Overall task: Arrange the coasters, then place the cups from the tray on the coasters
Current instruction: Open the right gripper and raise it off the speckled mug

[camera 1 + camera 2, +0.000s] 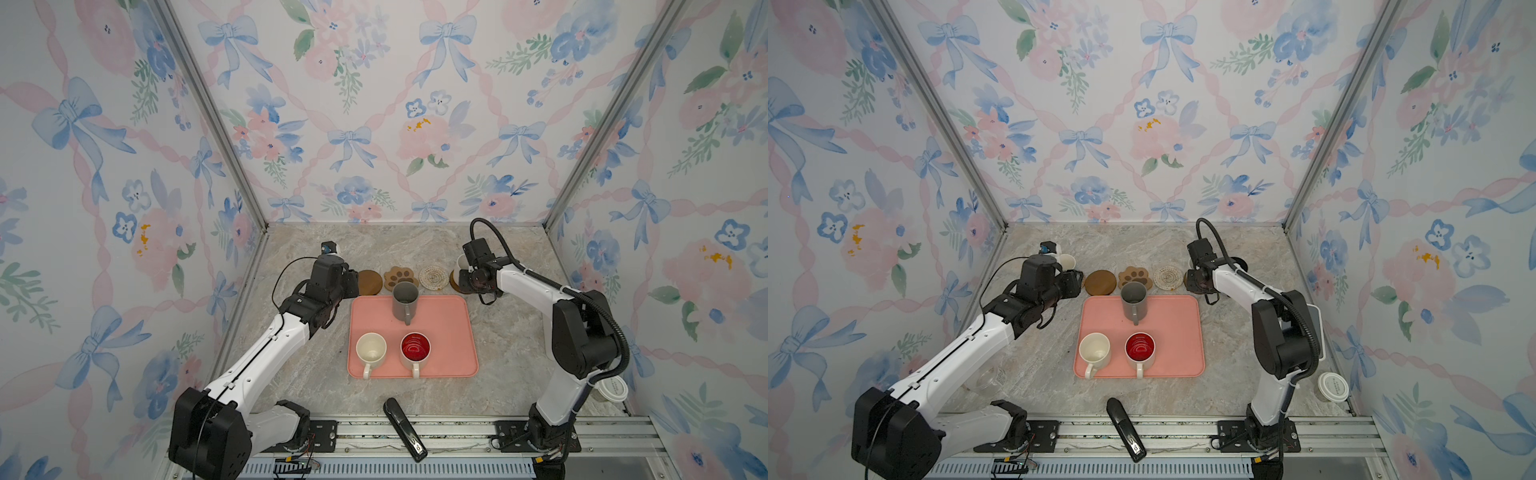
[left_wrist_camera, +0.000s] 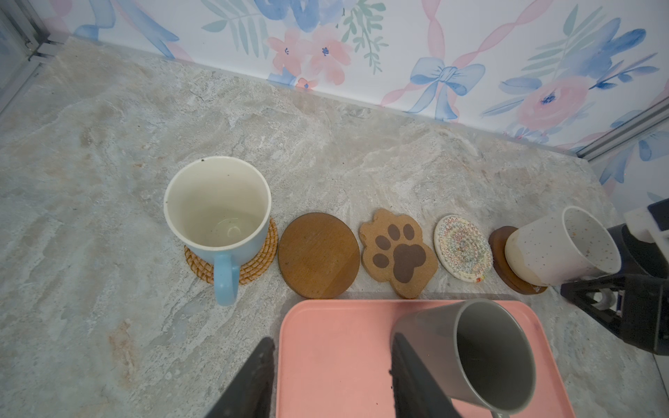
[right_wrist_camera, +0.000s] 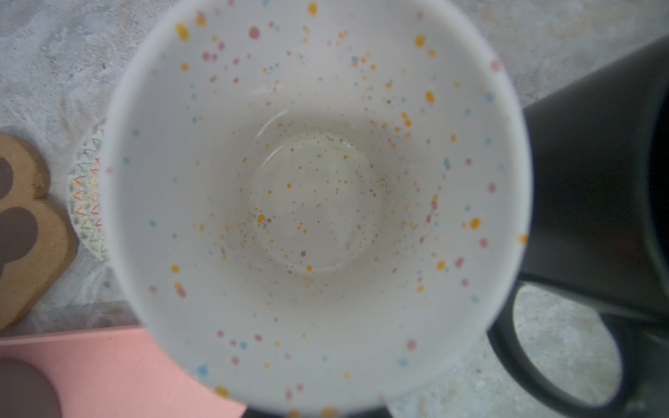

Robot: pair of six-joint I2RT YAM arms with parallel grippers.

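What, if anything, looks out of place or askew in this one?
A black stapler lies slantwise at the front edge of the table, overhanging the metal rail, well away from the task. The speckled white mug seems to sit off-centre on its brown round coaster. Nothing looks spilled or broken.

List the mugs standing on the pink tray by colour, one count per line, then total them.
Grey mug: 1
Cream mug: 1
White mug with red inside: 1
Total: 3
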